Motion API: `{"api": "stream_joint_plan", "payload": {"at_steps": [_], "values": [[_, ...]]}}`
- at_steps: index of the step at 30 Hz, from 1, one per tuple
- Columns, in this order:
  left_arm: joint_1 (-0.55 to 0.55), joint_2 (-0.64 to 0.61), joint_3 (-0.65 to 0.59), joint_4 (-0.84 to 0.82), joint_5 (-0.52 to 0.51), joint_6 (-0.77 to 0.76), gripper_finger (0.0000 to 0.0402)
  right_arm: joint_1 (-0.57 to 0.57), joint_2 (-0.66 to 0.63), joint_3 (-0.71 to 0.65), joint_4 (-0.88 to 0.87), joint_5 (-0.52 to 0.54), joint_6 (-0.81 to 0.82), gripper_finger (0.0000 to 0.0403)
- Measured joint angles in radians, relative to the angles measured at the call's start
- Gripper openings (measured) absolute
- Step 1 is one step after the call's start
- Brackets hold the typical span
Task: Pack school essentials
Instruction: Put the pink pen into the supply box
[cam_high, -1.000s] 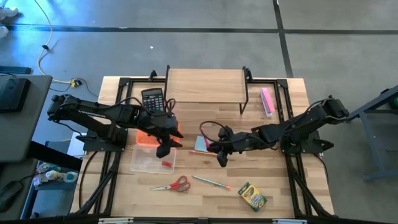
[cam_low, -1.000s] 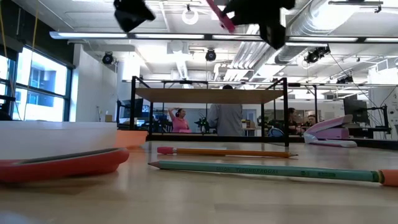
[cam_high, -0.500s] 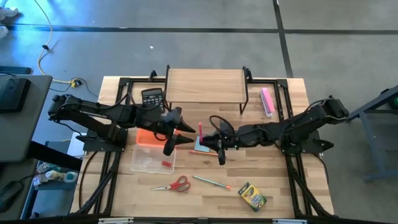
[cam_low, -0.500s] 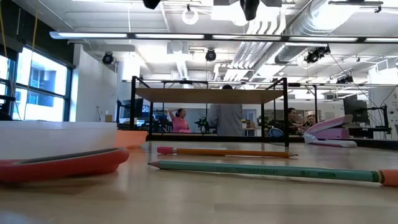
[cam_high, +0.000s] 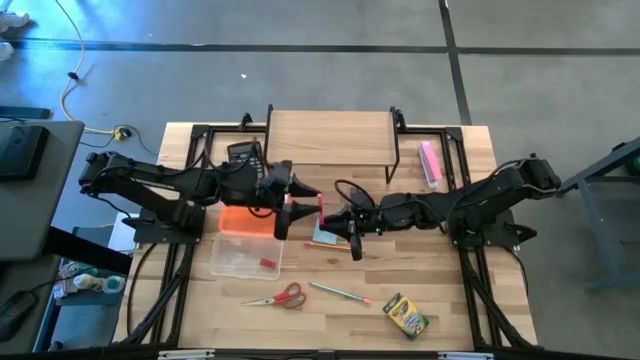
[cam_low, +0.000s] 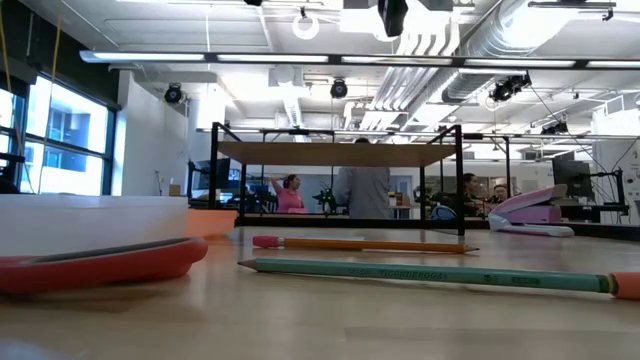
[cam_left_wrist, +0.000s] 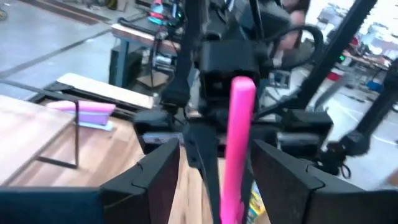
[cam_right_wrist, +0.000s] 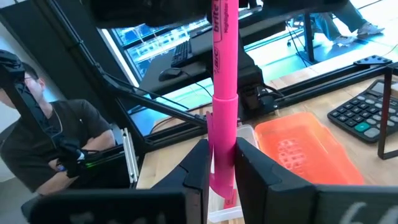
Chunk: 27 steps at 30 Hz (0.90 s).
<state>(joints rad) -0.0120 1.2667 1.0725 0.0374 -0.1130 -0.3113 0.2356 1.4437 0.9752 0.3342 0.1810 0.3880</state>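
Observation:
My right gripper (cam_high: 338, 220) (cam_right_wrist: 221, 163) is high above the table's middle, shut on a pink-red pen (cam_high: 320, 208) (cam_right_wrist: 222, 74). My left gripper (cam_high: 298, 203) (cam_left_wrist: 214, 152) faces it from the left and is open. In the left wrist view the pen (cam_left_wrist: 237, 143) stands in the gap between its fingers, apart from both. On the table lie the red-handled scissors (cam_high: 281, 296), two pencils (cam_high: 340, 292), the crayon box (cam_high: 405, 316) and the blue notepad (cam_high: 323, 233). A tiny red eraser (cam_high: 267, 263) lies in the clear box (cam_high: 240, 257). My right gripper pinches the pen's lower part (cam_right_wrist: 221, 149) between its two fingers. The fingers come about level from the table's right side and lie across the pen. The pen stands roughly upright above the fingers, lifted clear of the table.
An orange lid (cam_high: 240, 219) lies beside the clear box. A black calculator (cam_high: 245, 155), a wooden riser (cam_high: 330, 138) and a pale pink block (cam_high: 430, 162) stand toward the far edge. In the low view the pencils (cam_low: 420, 271) lie ahead, and people show in the room beyond.
Both grippers have risen and tipped from a downward slant to about level, facing each other. My right gripper has carried the pen up and leftward, and the pen has gone from slanted to about upright. My left gripper has moved toward the pen, still open.

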Motion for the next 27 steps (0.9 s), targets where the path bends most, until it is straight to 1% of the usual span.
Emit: {"api": "stream_joint_plan", "payload": {"at_steps": [9, 12, 15, 21, 27], "values": [[0.005, 0.000, 0.000, 0.019, -0.033, 0.000, 0.0186, -0.014, 0.000, 0.000, 0.000, -0.021, 0.029, 0.0041], [0.013, 0.000, 0.000, 0.020, -0.032, 0.000, 0.0178, -0.016, 0.000, 0.000, 0.000, -0.021, 0.036, 0.0041], [0.021, 0.000, 0.000, 0.020, -0.029, 0.000, 0.0155, -0.020, 0.000, 0.000, 0.000, -0.020, 0.041, 0.0041], [0.026, 0.000, 0.000, 0.020, 0.002, 0.000, 0.0089, -0.034, 0.000, 0.000, 0.000, -0.021, 0.057, 0.0041], [0.026, 0.000, 0.000, 0.020, 0.005, 0.000, 0.0032, -0.046, 0.000, 0.000, -0.003, -0.028, 0.056, 0.0041]]}}
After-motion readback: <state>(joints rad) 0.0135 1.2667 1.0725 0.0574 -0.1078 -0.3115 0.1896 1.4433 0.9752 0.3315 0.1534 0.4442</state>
